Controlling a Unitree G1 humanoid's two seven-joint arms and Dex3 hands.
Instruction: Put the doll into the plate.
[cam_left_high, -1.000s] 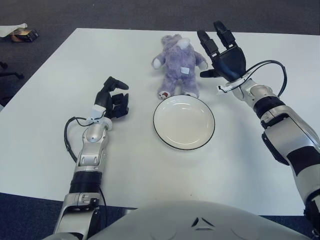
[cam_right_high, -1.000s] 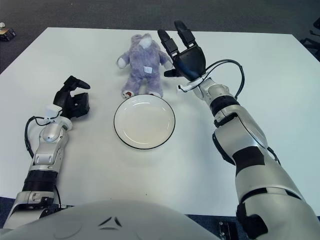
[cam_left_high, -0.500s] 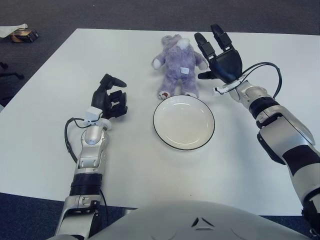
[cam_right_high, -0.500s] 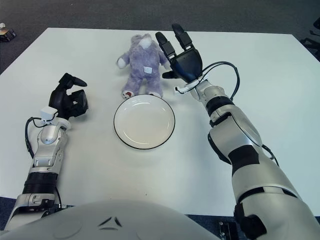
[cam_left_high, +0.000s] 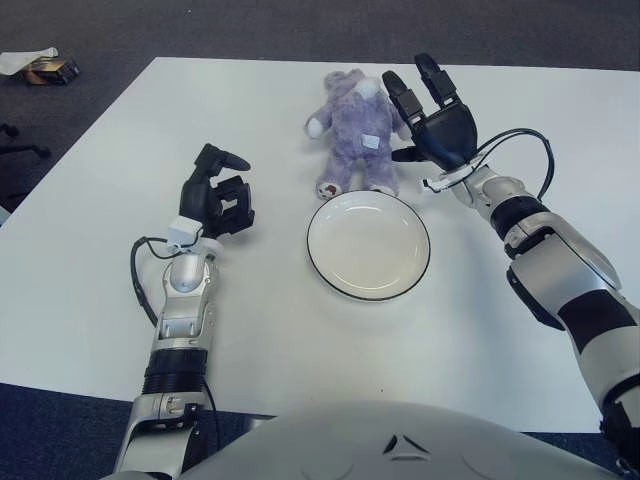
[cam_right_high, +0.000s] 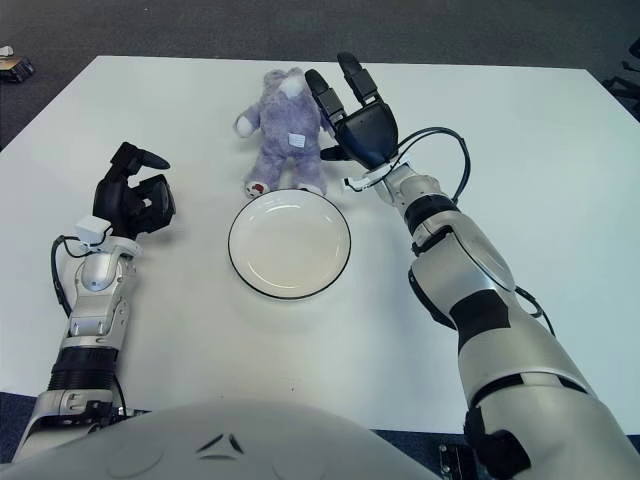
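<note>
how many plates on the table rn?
1. The plate sits mid-table, just in front of the doll, between the left hand and the open right hand. None seem hidden.

The work surface is a white table (cam_left_high: 300, 350) with a smooth, matte top and sharp corners, evenly lit with only soft shadows. Dark grey carpet (cam_left_high: 250, 25) covers the floor on all visible sides. At the far left, a small box (cam_left_high: 50, 70) and a pale sheet (cam_left_high: 25, 58) lie on the carpet. Dark furniture legs (cam_left_high: 15, 145) show at the left edge.
</note>
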